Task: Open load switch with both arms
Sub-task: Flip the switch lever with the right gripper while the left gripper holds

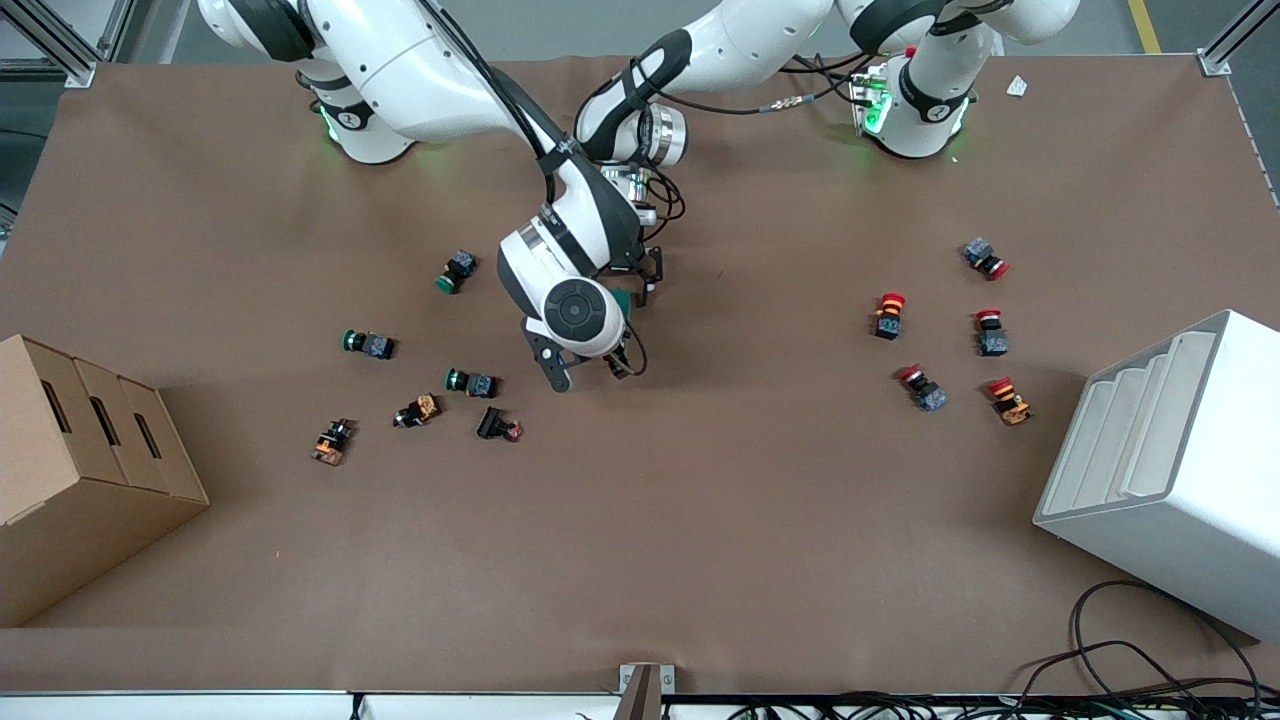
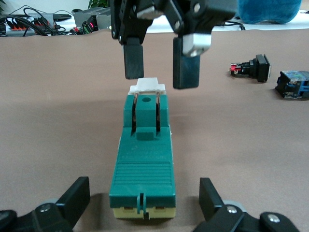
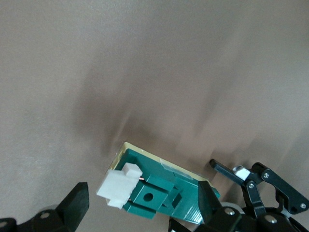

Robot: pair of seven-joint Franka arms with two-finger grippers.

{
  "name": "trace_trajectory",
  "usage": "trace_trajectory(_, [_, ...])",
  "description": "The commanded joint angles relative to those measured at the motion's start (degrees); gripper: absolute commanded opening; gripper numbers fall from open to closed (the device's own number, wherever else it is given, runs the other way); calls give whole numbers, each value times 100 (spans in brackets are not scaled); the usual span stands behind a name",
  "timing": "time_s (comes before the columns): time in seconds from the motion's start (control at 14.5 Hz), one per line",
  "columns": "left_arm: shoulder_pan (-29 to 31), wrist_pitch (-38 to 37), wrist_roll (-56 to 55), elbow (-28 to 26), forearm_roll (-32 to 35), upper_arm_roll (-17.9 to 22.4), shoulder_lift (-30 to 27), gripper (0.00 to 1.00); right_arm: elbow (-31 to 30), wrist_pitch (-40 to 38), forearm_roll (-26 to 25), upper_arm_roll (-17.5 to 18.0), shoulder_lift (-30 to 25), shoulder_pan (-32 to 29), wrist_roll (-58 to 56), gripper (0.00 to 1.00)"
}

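Load switch [image 2: 143, 159] lies flat on the worktop [image 1: 700, 500] near its centre, white tab [image 2: 147, 86] not yet gripped, so the opening is not done. Left gripper [image 2: 145, 205] has its fingers [image 2: 75, 195] spread either side of the green body, not touching. Right gripper [image 2: 157, 60] hangs just over the tab end, fingers [image 2: 186, 63] spread. Closing on body and tab is left, I judge. Loose push buttons [image 1: 470, 381] lie toward 8 o'clock of the switch, red ones [image 1: 890, 315] toward 3 o'clock.

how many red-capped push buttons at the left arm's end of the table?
5: a farthest one, two mid-row, two nearest the camera. None seems hidden.
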Motion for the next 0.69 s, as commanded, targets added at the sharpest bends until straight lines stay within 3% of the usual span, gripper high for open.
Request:
trace_trajectory(0.0, [-65,31,-21,95,-1,3,189,100,105,-55,24,-59,23,68,36,100])
trace_trajectory(0.62, [-56,-4,-21,95,7,3,189,100,123,-714,-126,-59,5,218,-17,100])
